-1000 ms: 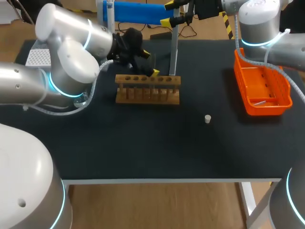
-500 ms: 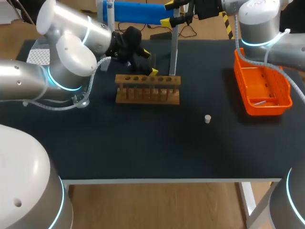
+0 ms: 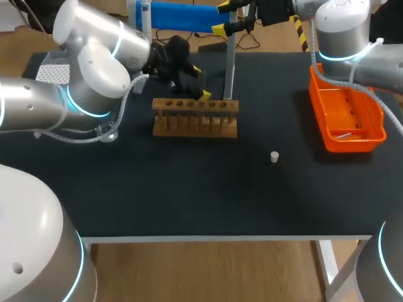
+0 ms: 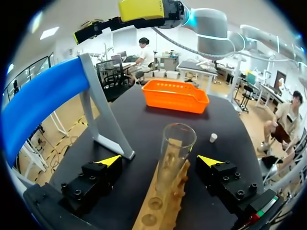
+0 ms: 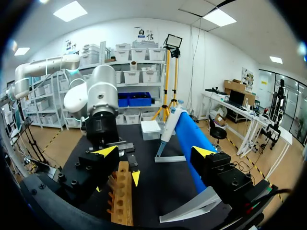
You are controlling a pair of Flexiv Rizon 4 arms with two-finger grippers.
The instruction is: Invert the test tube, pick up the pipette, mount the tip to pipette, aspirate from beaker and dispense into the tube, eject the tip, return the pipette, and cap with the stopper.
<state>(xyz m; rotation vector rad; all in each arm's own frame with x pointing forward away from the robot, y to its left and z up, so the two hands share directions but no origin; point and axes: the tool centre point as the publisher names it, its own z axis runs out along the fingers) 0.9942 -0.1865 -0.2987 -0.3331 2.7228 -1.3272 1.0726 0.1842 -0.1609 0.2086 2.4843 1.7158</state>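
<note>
Between the left fingers: a clear glass test tube [image 4: 175, 153] stands upright with its open mouth up, and there is a gap between it and each yellow tip.
Left gripper [image 4: 159, 160]: jaws spread wide, touching nothing. In the head view it sits in the upper middle of the frame [image 3: 196, 85], just above the back edge of the rack.
Rack: the wooden rack [image 3: 195, 117] with its row of holes lies a little left of centre. In the left wrist view it runs under the gripper [image 4: 160, 211], and the tube rises from near its middle.
Right gripper [image 3: 223, 19]: at the top edge of the frame, right of centre, raised well off the table. Its jaws are spread with nothing between them. Its own view [image 5: 154, 152] looks down over the rack [image 5: 122, 196] at the left arm.
Pipette: a pale pipette [image 5: 170, 122] hangs at the end of the blue holder [image 3: 176, 16], at the top of the frame, left of the right gripper.
Stopper: a small white stopper [image 3: 274, 156] stands alone on the black table [image 3: 189, 201], right of centre and well apart from the rack. It also shows ahead of the left gripper [image 4: 213, 138].
Beaker: a clear beaker [image 3: 108, 133] sits at mid-left, beside the left arm's elbow.
Tip box: a white tip box [image 3: 50, 75] is at the upper left, partly hidden by the left arm.
Basket: an orange basket [image 3: 346, 119] sits at the right edge, under the right arm.
</note>
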